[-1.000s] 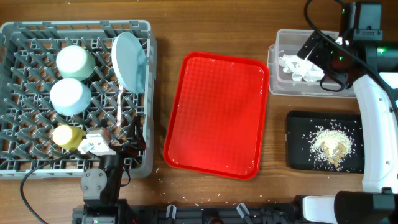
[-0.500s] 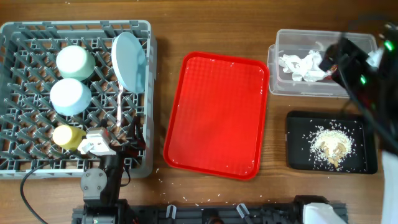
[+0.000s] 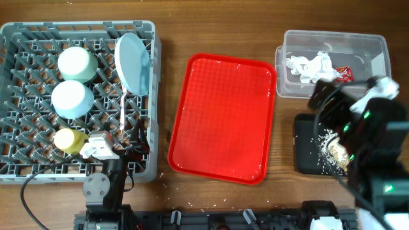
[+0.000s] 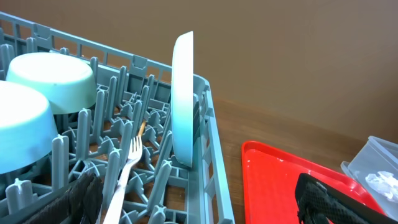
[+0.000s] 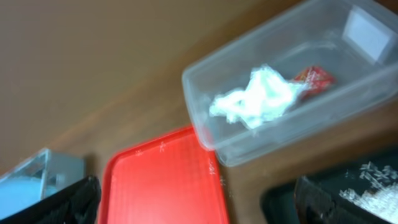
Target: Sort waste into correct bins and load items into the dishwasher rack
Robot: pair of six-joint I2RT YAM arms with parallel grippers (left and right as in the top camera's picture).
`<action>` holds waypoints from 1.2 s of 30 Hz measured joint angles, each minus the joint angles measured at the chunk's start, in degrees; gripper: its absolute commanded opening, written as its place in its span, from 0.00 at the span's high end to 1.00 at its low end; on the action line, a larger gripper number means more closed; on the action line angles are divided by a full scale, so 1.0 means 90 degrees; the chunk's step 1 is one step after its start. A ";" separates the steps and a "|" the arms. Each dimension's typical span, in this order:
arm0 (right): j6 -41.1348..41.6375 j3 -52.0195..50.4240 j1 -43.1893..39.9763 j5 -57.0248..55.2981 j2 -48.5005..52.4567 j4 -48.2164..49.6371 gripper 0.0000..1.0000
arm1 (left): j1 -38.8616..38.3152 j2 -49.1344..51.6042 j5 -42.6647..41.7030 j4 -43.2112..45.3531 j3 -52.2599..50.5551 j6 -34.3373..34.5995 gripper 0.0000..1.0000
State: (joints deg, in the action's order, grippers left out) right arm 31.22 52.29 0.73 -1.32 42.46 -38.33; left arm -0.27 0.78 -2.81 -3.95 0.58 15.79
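Right pincer (image 5: 196,196): fingers spread to full width, nothing between them, poised above the table. Clear tub (image 5: 292,134): ahead and slightly right of it, long axis lying crosswise to the pincer's reach. It holds the crumpled tissue (image 5: 255,99) and, just beyond that, the red wrapper (image 5: 313,78). Black tray (image 3: 305,160): below and to the right of this pincer, carrying the heap of rice (image 5: 373,174). Red tray (image 3: 223,115): ahead-left of it, bare save a few specks. Left pincer (image 4: 199,202): likewise fully spread and empty, low at the near edge of the rack (image 3: 64,27). Rack contents, taken from this pincer: fork (image 4: 127,162) just ahead among the pegs, long axis pointing away from the fingers, tines raised; plate (image 4: 182,99) beyond it, upright on edge by the right wall; white bowl (image 4: 18,134) ahead-left; green bowl (image 4: 53,78) behind that; both bowls apparently mouth down; yellow cup (image 3: 67,139) off to the left, outside the wrist view. Chopsticks: not made out with certainty. Assessment: waste sits in both bins and the tableware seen is racked, so the sort looks all but complete. Any leftover grain on the red tray lies between the two arms, and the right one is nearer the black tray that would receive it.
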 measured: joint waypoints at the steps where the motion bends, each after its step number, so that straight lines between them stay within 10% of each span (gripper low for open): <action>1: 0.0000 -0.0474 0.0134 0.0107 -0.0330 0.0296 0.00 | 0.0000 0.0000 0.0000 0.0002 0.0000 0.0000 0.00; 20: -0.0811 -0.4257 0.0678 0.0435 -0.4549 0.2676 0.00 | 0.0000 0.0000 0.0000 0.0000 0.0000 0.0000 0.00; 36: -0.1902 -0.5758 0.0678 0.0646 -0.4614 0.4303 0.00 | 0.0000 0.0000 0.0000 0.0000 0.0000 0.0000 0.00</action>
State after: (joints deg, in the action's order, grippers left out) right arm 14.11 0.47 6.83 4.49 0.93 0.40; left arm -0.27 0.78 -2.81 -3.95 0.58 15.79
